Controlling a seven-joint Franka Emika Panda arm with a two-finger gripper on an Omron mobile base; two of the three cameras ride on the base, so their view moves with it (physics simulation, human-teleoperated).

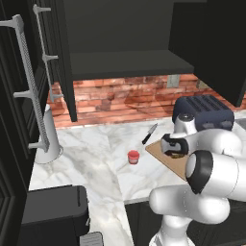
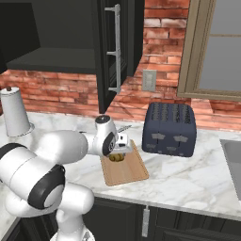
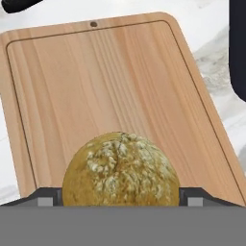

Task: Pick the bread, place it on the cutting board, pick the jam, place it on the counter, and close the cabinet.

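The bread (image 3: 121, 170), a round golden-brown bun, sits between my gripper's (image 3: 120, 199) two fingertips, which press on its sides. It is just over the near part of the wooden cutting board (image 3: 110, 81); whether it touches the board I cannot tell. From the right base the gripper (image 2: 117, 149) points down over the board (image 2: 129, 172) with the bread (image 2: 116, 158) under it. The jam (image 1: 133, 157), a small red jar, stands upright on the marble counter (image 1: 96, 163), left of the board (image 1: 166, 154). The black upper cabinet (image 1: 125, 62) is open, its door (image 2: 109, 56) swung out.
A dark toaster (image 2: 169, 129) stands right of the board. A knife (image 1: 150, 133) lies on the counter behind the jam. A white cylinder (image 1: 48, 137) stands at the far left by the open left door's bar handle (image 1: 31, 81). A sink edge (image 2: 233, 155) is far right.
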